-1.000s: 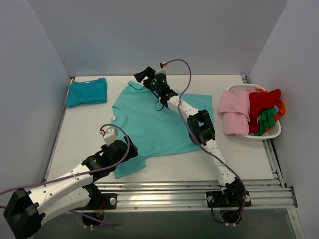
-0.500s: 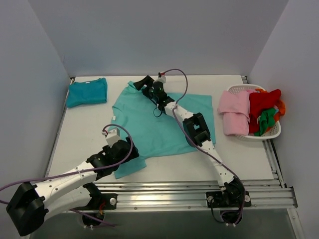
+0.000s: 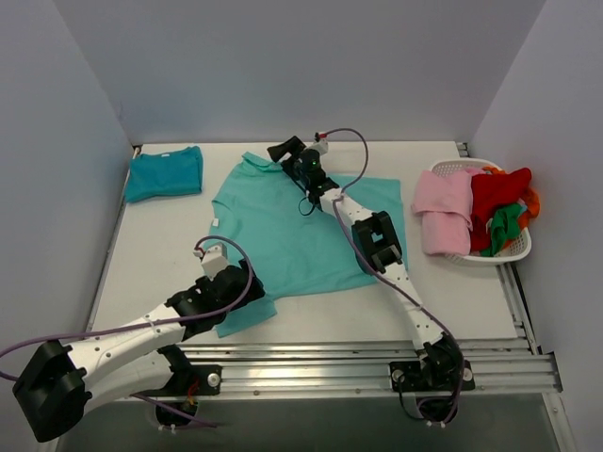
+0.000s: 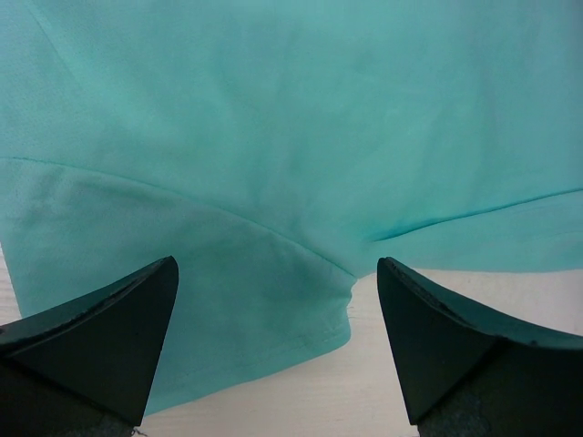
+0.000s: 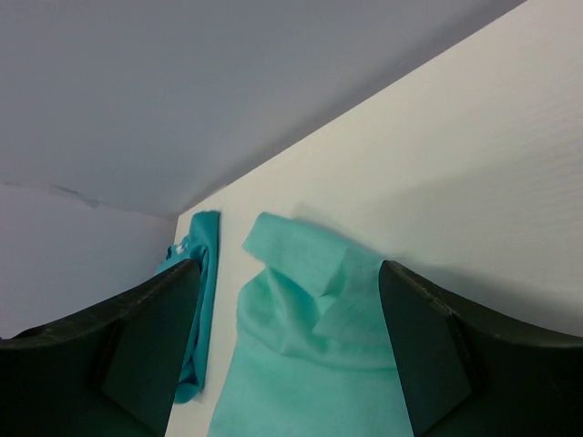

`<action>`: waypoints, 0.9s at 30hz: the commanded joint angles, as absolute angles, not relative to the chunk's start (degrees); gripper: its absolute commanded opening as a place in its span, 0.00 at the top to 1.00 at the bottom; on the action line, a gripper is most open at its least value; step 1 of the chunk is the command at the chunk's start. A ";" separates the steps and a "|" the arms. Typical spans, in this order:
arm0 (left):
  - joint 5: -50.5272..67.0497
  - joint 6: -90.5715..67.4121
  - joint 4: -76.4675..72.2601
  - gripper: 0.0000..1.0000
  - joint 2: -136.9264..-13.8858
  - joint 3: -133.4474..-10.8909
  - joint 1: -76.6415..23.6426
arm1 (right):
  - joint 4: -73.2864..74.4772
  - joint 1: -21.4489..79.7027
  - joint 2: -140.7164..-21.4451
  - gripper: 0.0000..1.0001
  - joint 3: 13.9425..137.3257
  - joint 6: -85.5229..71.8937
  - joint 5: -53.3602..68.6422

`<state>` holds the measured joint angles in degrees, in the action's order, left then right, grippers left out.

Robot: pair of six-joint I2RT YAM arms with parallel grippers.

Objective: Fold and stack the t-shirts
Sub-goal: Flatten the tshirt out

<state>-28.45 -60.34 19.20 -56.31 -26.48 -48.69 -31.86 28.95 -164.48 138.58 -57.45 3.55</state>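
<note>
Two tools: both are seen with jaws parted, and nothing is gripped by either.
Left tool: placed at about 7 o'clock on the tabletop, over the near-left corner of the light turquoise tee. In the wrist view the left tool is spread fully wide, and a seamed flap of cloth, probably a sleeve, lies between the jaws. No pinch has been made. This placement is judged to be a line-up for taking that corner.
Light turquoise tee: laid out flat and unfolded across the middle of the tabletop, its collar end turned toward 9 o'clock. It is spread this way, it is judged, so that a fold can be started from two opposite edges.
Right tool: reached across the tee to about 12 o'clock, by the far sleeve. It is seen fairly wide open in its wrist view, with a small folded-over bit of the far edge framed between the jaws and not held.
Teal-blue tee: already folded and set apart at 10 o'clock, presumably as the base of the stack.
Basket: parked at 2 o'clock with pink, red and green garments in it, well apart from the fold.
</note>
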 commanded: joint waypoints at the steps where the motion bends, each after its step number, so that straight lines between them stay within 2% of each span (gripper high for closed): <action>1: -31.02 -62.40 20.92 0.00 -53.35 -26.46 -49.04 | -31.82 24.71 -166.55 0.25 141.68 -58.62 -1.83; 6: -31.64 -63.89 22.67 0.00 -53.00 -25.49 -49.13 | -33.22 20.75 -165.94 0.25 142.30 -57.83 -5.88; 7: -31.64 -64.16 22.76 0.05 -53.26 -25.31 -49.13 | -33.57 19.61 -165.50 0.25 142.21 -57.92 -6.24; 13: -32.52 -64.95 24.08 0.05 -52.21 -25.13 -49.48 | -40.25 18.28 -155.67 0.25 132.90 -55.82 -4.49; 17: -37.17 -62.67 28.65 0.06 -49.49 -30.05 -49.66 | -44.11 19.51 -144.36 0.25 123.69 -55.37 0.42; 22: -43.68 -56.35 26.73 0.05 -47.64 -35.14 -49.40 | -46.06 22.06 -130.10 0.24 106.31 -53.09 3.16; 27: -43.51 -53.97 26.54 0.05 -48.43 -38.49 -49.04 | -33.36 25.13 -110.95 0.24 90.47 -48.35 -3.67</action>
